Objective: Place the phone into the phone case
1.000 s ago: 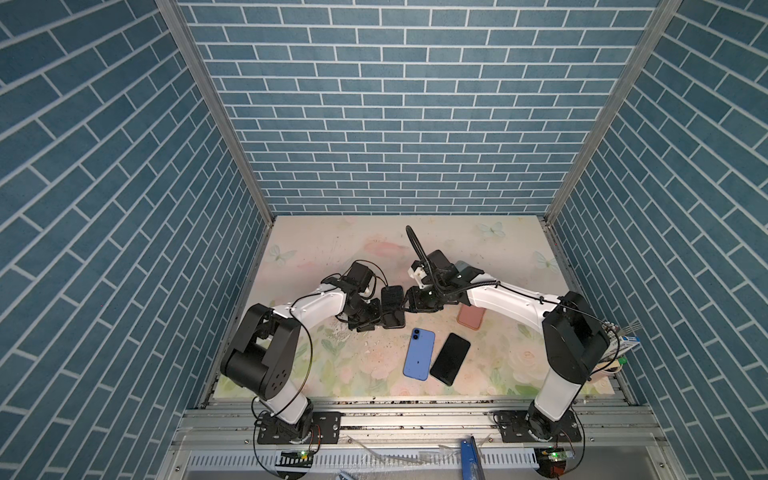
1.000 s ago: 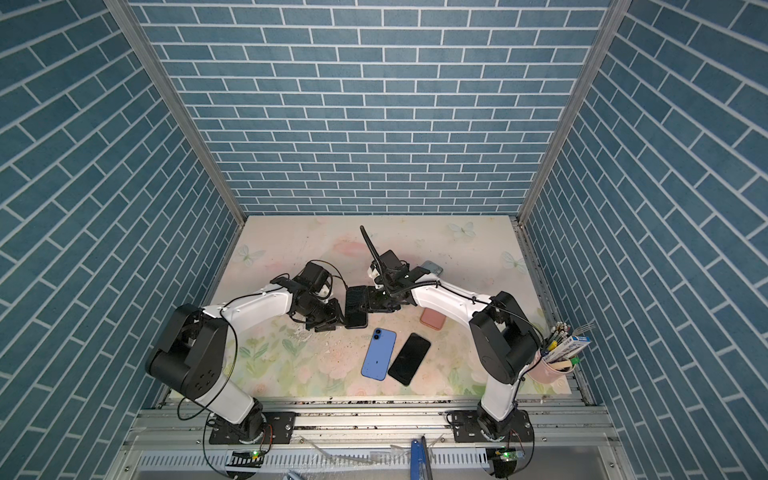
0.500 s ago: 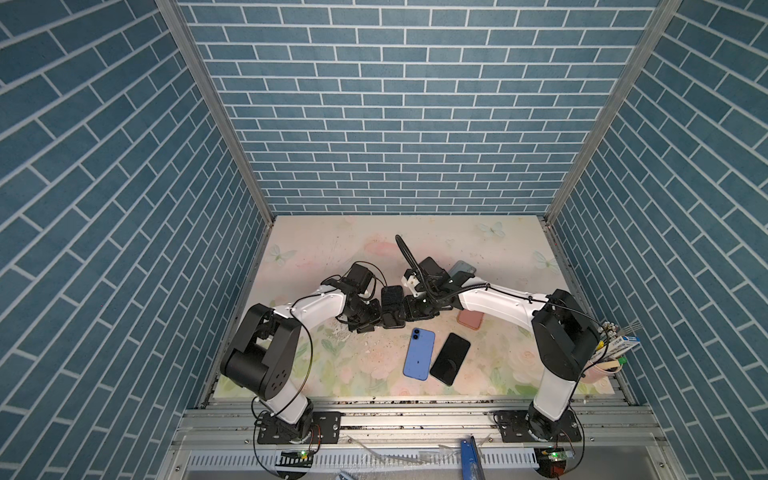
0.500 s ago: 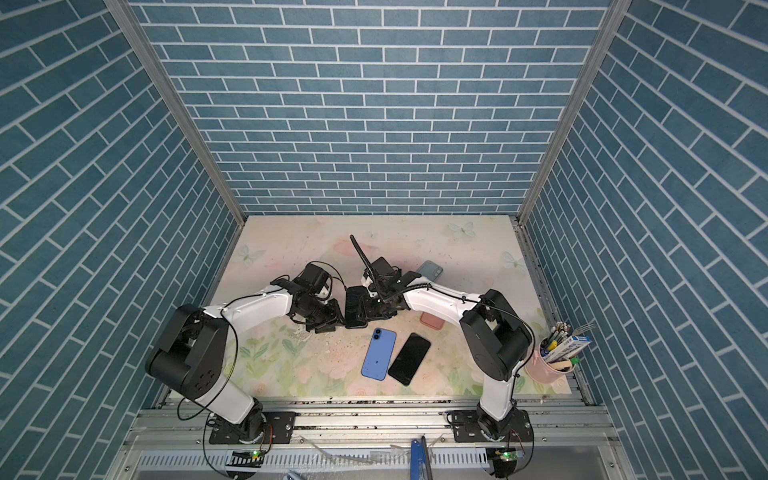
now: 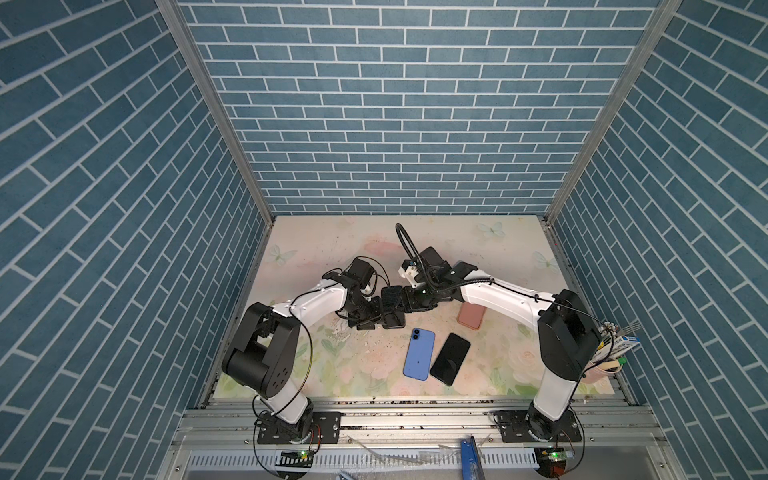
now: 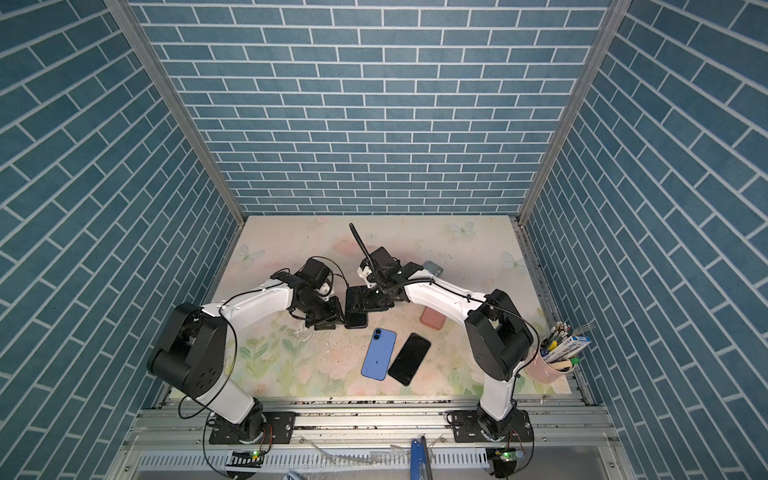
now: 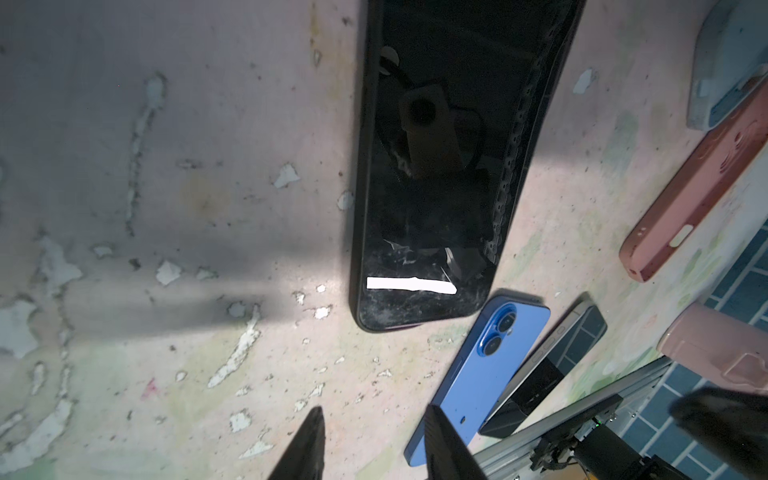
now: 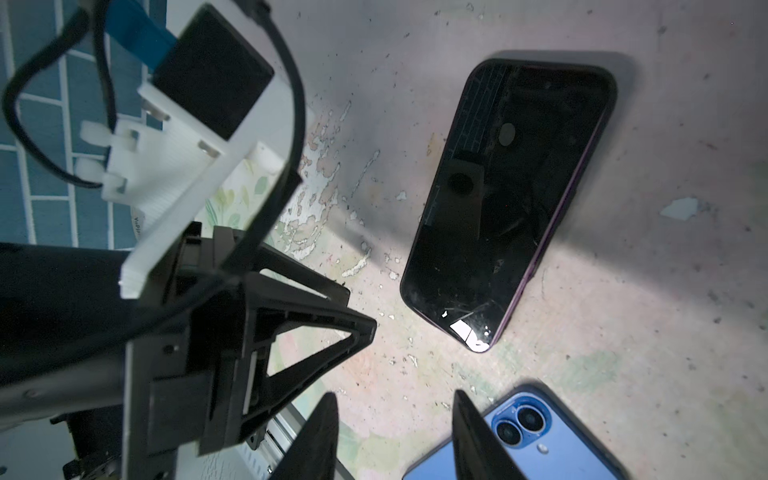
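A black-screened phone (image 7: 436, 166) (image 8: 507, 199) lies face up on the floral mat, closely framed by a dark case rim with a purple edge. In both top views most of its length shows between the two grippers. My left gripper (image 7: 374, 411) (image 5: 374, 319) stands open just left of it, fingers empty over bare mat. My right gripper (image 8: 394, 395) (image 5: 400, 302) is open too, higher up over the phone's far part, nothing between its fingers. Neither touches the phone in the wrist views.
A blue phone (image 5: 419, 353) (image 8: 540, 440) lies back up beside a second black phone (image 5: 449, 358) in front of the grippers. A pink case (image 5: 471, 315) (image 7: 698, 187) lies under the right arm, a grey-blue case (image 6: 433, 268) behind it. A pink pen cup (image 6: 548, 365) stands at the front right.
The right gripper has moved slightly left, closing in on the left gripper over the cased phone. The left arm and the phones on the mat have stayed put.
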You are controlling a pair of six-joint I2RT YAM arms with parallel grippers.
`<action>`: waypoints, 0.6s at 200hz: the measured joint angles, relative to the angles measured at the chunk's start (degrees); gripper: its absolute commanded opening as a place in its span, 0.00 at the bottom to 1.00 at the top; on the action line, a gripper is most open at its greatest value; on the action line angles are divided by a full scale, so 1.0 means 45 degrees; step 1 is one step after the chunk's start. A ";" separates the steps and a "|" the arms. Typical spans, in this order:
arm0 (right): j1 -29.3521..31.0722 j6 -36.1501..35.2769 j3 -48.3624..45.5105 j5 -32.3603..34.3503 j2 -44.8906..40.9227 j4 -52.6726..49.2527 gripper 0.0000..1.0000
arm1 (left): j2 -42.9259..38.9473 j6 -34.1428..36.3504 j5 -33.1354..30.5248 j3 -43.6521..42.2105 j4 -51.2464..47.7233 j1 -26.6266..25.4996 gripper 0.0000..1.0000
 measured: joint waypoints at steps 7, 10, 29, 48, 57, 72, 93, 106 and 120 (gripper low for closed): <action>0.0000 0.0005 0.0000 -0.0083 0.0000 -0.0126 0.46 | 0.0019 0.0078 0.0005 0.0010 -0.0112 0.0000 0.42; 0.0000 0.0005 0.0000 -0.0112 -0.0005 -0.0165 0.46 | 0.0034 0.0141 0.0000 0.0024 -0.0194 0.0000 0.42; 0.0000 0.0005 0.0000 -0.0296 -0.0068 -0.0466 0.46 | 0.0189 0.0461 -0.0102 0.0209 -0.0612 0.0000 0.42; 0.0000 -0.0010 0.0000 -0.0452 -0.0209 -0.0821 0.46 | 0.0491 0.0772 -0.0355 0.0748 -0.0889 0.0000 0.42; 0.0000 -0.0097 0.0000 -0.0481 -0.0272 -0.0947 0.45 | 0.0529 0.0860 -0.0520 0.0957 -0.0865 0.0000 0.42; -0.0049 -0.0233 0.0019 -0.0427 -0.0296 -0.1171 0.43 | 0.0427 0.0903 -0.0821 0.1064 -0.0724 0.0000 0.42; -0.0175 -0.0238 0.0102 -0.0175 -0.0296 -0.1530 0.38 | 0.0063 0.0811 -0.1273 0.1054 -0.0602 0.0000 0.42; -0.0393 -0.0165 0.0257 -0.0015 -0.0296 -0.1627 0.33 | -0.0194 0.0758 -0.1438 0.1054 -0.0491 0.0000 0.41; -0.0699 -0.0155 0.0379 0.0044 -0.0296 -0.1627 0.33 | -0.0340 0.0675 -0.1486 0.1054 -0.0355 0.0000 0.41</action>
